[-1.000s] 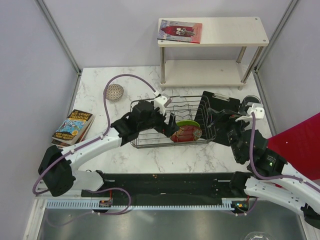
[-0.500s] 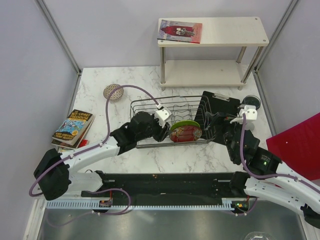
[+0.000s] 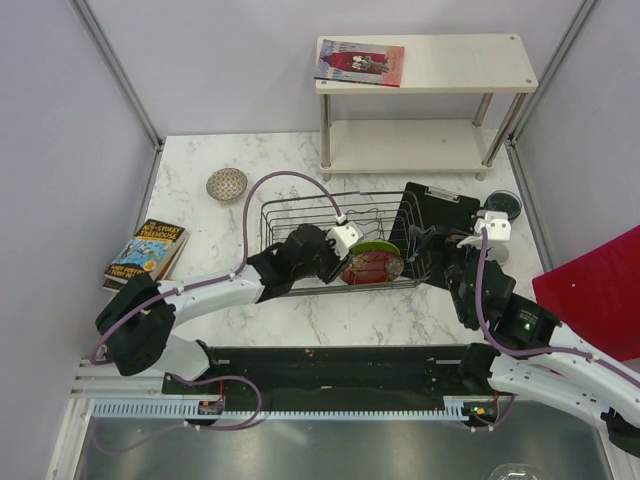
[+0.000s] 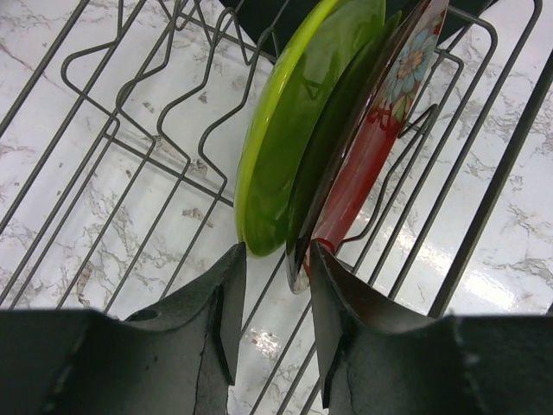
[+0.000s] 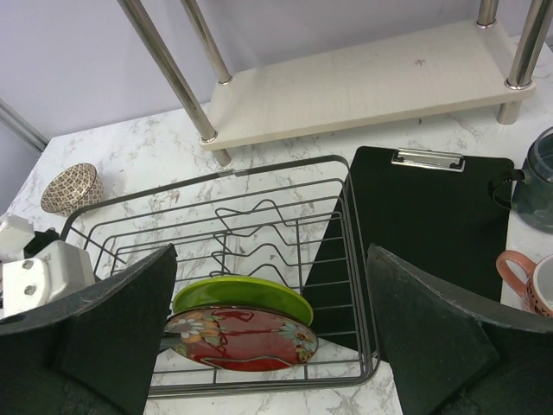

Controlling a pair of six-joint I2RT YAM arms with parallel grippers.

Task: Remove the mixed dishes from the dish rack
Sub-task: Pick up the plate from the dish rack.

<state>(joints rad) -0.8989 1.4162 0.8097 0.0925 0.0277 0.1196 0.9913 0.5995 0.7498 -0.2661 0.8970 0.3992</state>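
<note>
The dish rack (image 3: 300, 215) holds two upright dishes at its right end: a lime-green plate (image 3: 375, 247) and, in front of it, a red patterned dish (image 3: 375, 268). My left gripper (image 3: 345, 262) reaches in from the left. In the left wrist view its jaws (image 4: 276, 255) are narrowed on the lower rims of the green plate (image 4: 302, 130) and the red dish (image 4: 371, 156) together. My right gripper (image 5: 272, 259) hangs wide open above the rack's right end, holding nothing. A patterned small bowl (image 3: 227, 184), a dark cup (image 3: 503, 205) and a pink cup (image 5: 536, 285) stand on the table outside the rack.
A black clipboard (image 3: 440, 210) lies flat at the rack's right side. Books (image 3: 147, 253) lie at the left edge. A two-tier shelf (image 3: 425, 65) with a magazine (image 3: 360, 62) stands behind. A red sheet (image 3: 590, 290) is at the far right.
My left arm has moved down to the two plates, and its jaws have closed from wide open onto their rims. The right arm shifted slightly toward the rack.
</note>
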